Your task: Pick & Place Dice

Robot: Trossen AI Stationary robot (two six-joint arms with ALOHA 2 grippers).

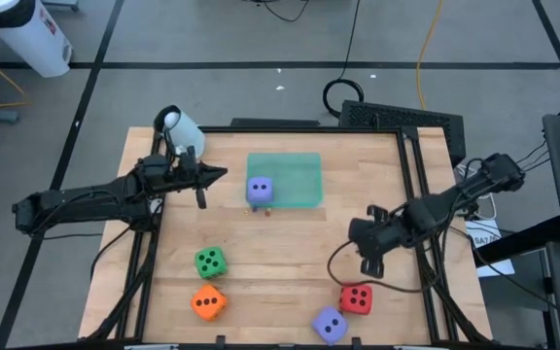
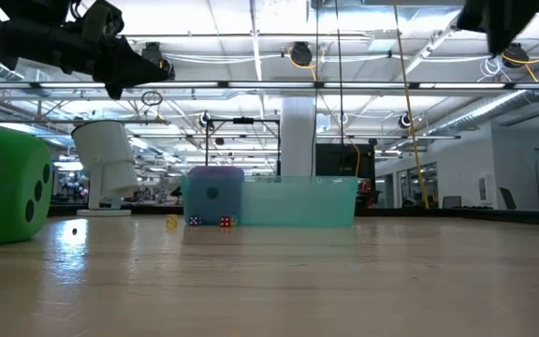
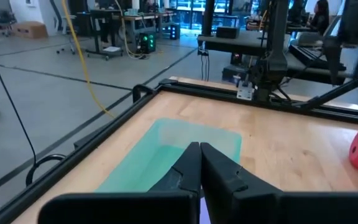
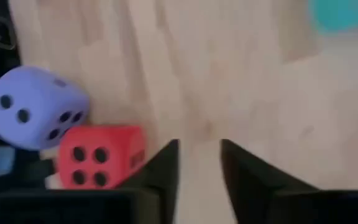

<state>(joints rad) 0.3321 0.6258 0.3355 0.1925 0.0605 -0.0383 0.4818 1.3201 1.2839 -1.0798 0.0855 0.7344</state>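
Jaws high above the table, near red die (image 4: 98,155)

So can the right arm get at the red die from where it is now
Probably yes: the right gripper hovers high above the table, off to the side of the red die, fingers apart, bare table between. The purple die sits close by.

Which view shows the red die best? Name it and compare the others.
The right wrist view: the red die sits up close in the lower left, its four-pip face clear. The high view shows it small near the table's front right; the left wrist view catches only an edge; the low view misses it.
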